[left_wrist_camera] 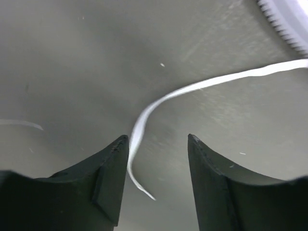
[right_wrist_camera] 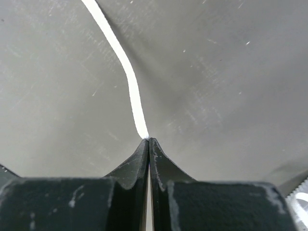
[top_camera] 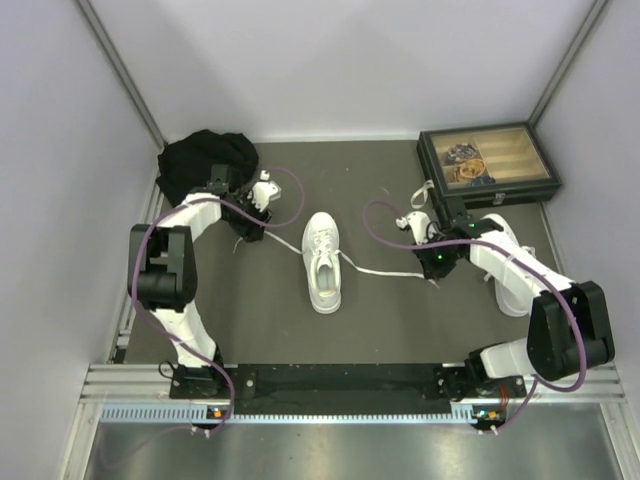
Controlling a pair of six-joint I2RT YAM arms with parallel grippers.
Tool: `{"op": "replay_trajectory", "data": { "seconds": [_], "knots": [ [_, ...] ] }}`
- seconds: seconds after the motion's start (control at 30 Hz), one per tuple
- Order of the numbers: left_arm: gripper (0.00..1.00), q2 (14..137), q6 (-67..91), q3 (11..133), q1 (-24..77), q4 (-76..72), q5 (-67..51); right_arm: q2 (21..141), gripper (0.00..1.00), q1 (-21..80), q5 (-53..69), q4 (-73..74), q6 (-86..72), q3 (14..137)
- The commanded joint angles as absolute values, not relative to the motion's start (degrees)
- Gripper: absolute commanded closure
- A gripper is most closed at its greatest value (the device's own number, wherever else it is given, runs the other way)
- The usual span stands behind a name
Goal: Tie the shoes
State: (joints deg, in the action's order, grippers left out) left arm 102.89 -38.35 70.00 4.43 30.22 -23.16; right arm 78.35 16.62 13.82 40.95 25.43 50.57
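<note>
currently the sneaker [top_camera: 323, 262] is standing on its sole in the middle of the table [top_camera: 380, 330], untied, with one thin lace trailing out to each side. the right gripper [right_wrist_camera: 148, 140] is pinching the right lace [right_wrist_camera: 129, 79] near its end, fingers pressed flat together, and the lace is running out from their tips across the table. the left gripper [left_wrist_camera: 158, 140] is sitting over the left lace [left_wrist_camera: 192, 89], its fingers standing moderately apart and gripping nothing. that lace is curving down between them, passing just beside the inner edge of one finger [left_wrist_camera: 113, 163], with its loose end lying free. the sneaker's ribbed sole edge is showing in the top right corner of the left wrist view. a black cloth [top_camera: 205, 160] is sitting at the far left of the table, and a box [top_camera: 488, 165] at the far right.
</note>
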Motion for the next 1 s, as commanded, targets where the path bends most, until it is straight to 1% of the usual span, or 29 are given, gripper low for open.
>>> {"op": "replay_trajectory", "data": {
  "seconds": [0.0,0.07,0.2,0.23,0.3,0.33,0.37,0.4,0.43,0.5,0.53,0.57,0.63,0.67,0.7,0.77,0.8,0.87,0.9,0.97],
  "knots": [
    [0.47,106.86,-48.77,74.52,4.22,29.97,-24.35,76.73,1.00,15.38,16.26,43.15,24.17,52.82],
    [0.51,110.12,-50.88,77.07,4.22,31.20,-23.04,76.29,1.00,15.03,16.87,44.21,23.82,53.79],
    [0.65,112.76,-53.17,77.61,4.13,31.81,-22.06,73.84,1.00,14.68,17.67,45.88,22.59,55.54],
    [0.74,113.02,-53.52,77.26,4.13,32.25,-22.06,73.39,1.00,14.59,17.84,46.05,22.33,56.42],
    [0.86,112.85,-54.23,77.08,4.13,33.65,-22.85,72.34,1.00,14.42,18.37,46.58,21.45,57.39],
    [0.96,111.89,-54.49,76.30,4.04,34.53,-23.55,71.29,1.00,14.41,18.72,46.76,21.18,58.70],
    [1.00,110.75,-54.14,75.59,3.69,34.63,-24.42,70.84,1.00,14.24,19.68,46.84,20.92,59.41],
    [1.00,109.44,-53.71,74.72,3.26,34.63,-25.48,70.40,1.00,14.24,20.21,46.85,20.48,60.72],
    [1.00,106.20,-52.74,73.05,2.56,34.80,-29.58,69.36,1.00,14.24,21.00,46.76,20.30,61.43],
    [1.00,102.50,-51.34,71.64,0.36,36.12,-33.47,68.65,1.00,14.24,24.42,46.50,19.60,63.70],
    [1.00,98.74,-49.07,70.93,0.44,36.82,-36.62,68.38,1.00,14.24,25.83,46.32,19.16,64.59],
    [1.00,96.79,-47.83,70.41,-2.26,38.22,-38.83,68.03,1.00,14.24,29.06,46.06,18.29,65.64],
    [1.00,90.29,-45.37,68.74,-3.34,39.81,-42.95,67.76,1.00,14.24,32.50,44.48,17.06,69.07],
    [1.00,87.83,-44.83,68.03,-3.95,40.34,-43.94,67.94,1.00,14.33,36.35,43.60,15.48,70.39],
    [1.00,83.02,-44.22,66.11,-4.04,41.65,-44.64,68.20,1.00,14.33,37.87,42.64,14.25,73.27],
    [1.00,77.72,-43.51,63.82,-4.13,42.62,-46.66,69.25,1.00,14.68,41.64,39.30,10.83,76.54],
    [1.00,72.47,-42.81,61.29,-4.13,42.80,-47.19,70.74,1.00,16.16,42.27,38.50,10.20,79.77],
    [1.00,67.26,-42.10,58.90,-4.13,43.59,-49.12,71.98,1.00,18.71,42.80,36.57,9.50,82.69],
    [1.00,62.36,-41.75,56.36,-4.22,43.77,-49.48,73.29,1.00,22.03,42.80,35.61,9.06,84.79],
    [1.00,57.59,-39.38,53.54,-4.04,42.45,-50.97,74.61,1.00,25.12,42.45,31.74,6.44,86.04]
  ]
}}
